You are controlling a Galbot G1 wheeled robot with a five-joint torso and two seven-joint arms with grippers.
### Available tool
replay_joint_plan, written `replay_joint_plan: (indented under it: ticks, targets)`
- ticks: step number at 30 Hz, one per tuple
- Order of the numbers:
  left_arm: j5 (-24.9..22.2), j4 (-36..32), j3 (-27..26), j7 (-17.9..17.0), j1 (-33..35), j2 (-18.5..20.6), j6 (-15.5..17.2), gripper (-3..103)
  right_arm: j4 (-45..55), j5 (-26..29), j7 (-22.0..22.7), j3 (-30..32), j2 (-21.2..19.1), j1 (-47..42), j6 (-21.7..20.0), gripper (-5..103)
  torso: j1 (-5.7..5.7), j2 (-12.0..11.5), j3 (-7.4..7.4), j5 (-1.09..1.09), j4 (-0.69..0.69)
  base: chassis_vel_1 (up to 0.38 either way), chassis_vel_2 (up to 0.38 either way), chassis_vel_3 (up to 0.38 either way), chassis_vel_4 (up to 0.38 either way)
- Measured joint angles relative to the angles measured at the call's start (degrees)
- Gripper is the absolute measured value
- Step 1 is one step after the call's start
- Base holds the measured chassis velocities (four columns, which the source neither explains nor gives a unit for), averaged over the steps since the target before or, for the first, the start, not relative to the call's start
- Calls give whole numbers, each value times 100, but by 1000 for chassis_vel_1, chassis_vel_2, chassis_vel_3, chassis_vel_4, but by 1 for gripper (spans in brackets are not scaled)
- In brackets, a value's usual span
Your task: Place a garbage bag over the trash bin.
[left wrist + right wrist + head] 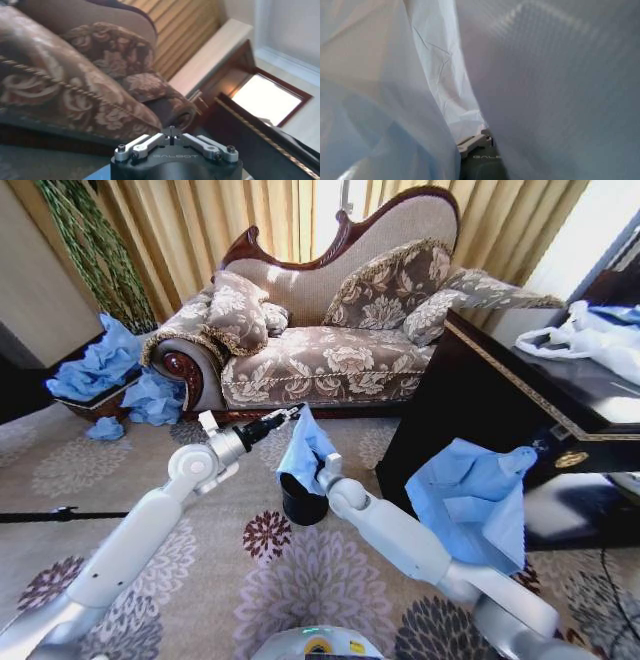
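I pinch the top of the garbage bag (303,448) in my closed left gripper (297,411), so it hangs over the trash bin (301,505) on the carpet before the sofa (330,330). My right gripper (322,472) is inside the bag's folds; it is closed. I judge the draping step is in hand, and next the mouth must spread wide around the rim.

Bag (303,448) draped over bin (302,506) ahead of me; sofa (330,350) behind; desk (530,410) to right.

right hand (482,144) wrapped in the garbage bag (303,450); trash bin (303,505) rim partly covered
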Motion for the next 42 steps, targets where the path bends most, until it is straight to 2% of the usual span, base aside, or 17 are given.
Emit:
replay_joint_plan:
  ticks: [4, 7, 13, 17, 18, 22, 23, 26, 27, 31, 35, 39, 42]
  targets:
    - [-26, 294, -25, -37, 47, -96, -35, 0, -209, 151, -5, -114, 111, 104, -92, 0, 0, 0, 0, 0, 1, 0, 0, 0, 0]
    - [-49, 634, -91, -179, 179, -305, -100, 0, -506, 316, -3, -252, 250, 227, -203, 0, 0, 0, 0, 0, 0, 0, 0, 0, 0]
    - [-59, 690, -144, -342, 381, -531, -157, 0, -817, 455, -20, -366, 362, 412, -366, 0, 0, 0, 0, 1, 2, 0, 0, 0, 0]
    - [-65, 579, -146, -478, 476, -731, -199, 0, -773, 1057, 359, -394, 401, 604, -945, 0, 0, 0, 0, 2, -1, 0, 0, 0, 0]
    - [-65, 579, -146, -478, 476, -731, -199, 0, -773, 1057, 359, -394, 401, 604, -945, 0, 0, 0, 0, 2, -1, 0, 0, 0, 0]
    - [-71, 491, -157, -558, 522, -872, -218, 0, -725, 1741, 1131, -302, 554, 832, -1846, 0, 0, 0, 0, 2, 1, 0, 0, 0, 0]
    - [-71, 491, -157, -558, 522, -872, -218, 0, -725, 1741, 1131, -302, 554, 832, -1846, 0, 0, 0, 0, 2, 1, 0, 0, 0, 0]
    - [-90, 424, -172, -604, 526, -954, -221, 0, -640, 2291, 1539, -279, 574, 995, -2456, 0, 0, 0, 0, 2, 0, 0, 0, 0, 0]
    - [-90, 424, -172, -604, 526, -954, -221, 0, -640, 2291, 1539, -279, 574, 995, -2456, 0, 0, 0, 0, 2, 0, 0, 0, 0, 0]
    - [-191, 316, -213, -700, 527, -1056, -224, 0, -471, 3128, 1855, -335, 479, 1148, -3328, 0, 0, 0, 0, 1, -1, 0, 0, 0, 0]
    - [-256, 260, -252, -794, 529, -1143, -239, 0, -607, 3391, 1978, -380, 577, 1184, -3559, 0, -1, 0, 0, 2, 0, 0, 0, 0, 0]
    - [-261, 321, -244, -844, 481, -1212, -282, 0, -820, 3349, 1980, -320, 697, 1164, -3545, 0, 0, 0, 0, 1, 4, 0, 0, 0, 0]
    - [-262, 520, -194, -903, 370, -1376, -326, 0, -1038, 3288, 1975, -274, 740, 1127, -3537, 0, 0, 0, 0, 1, -1, 0, 0, 0, 0]
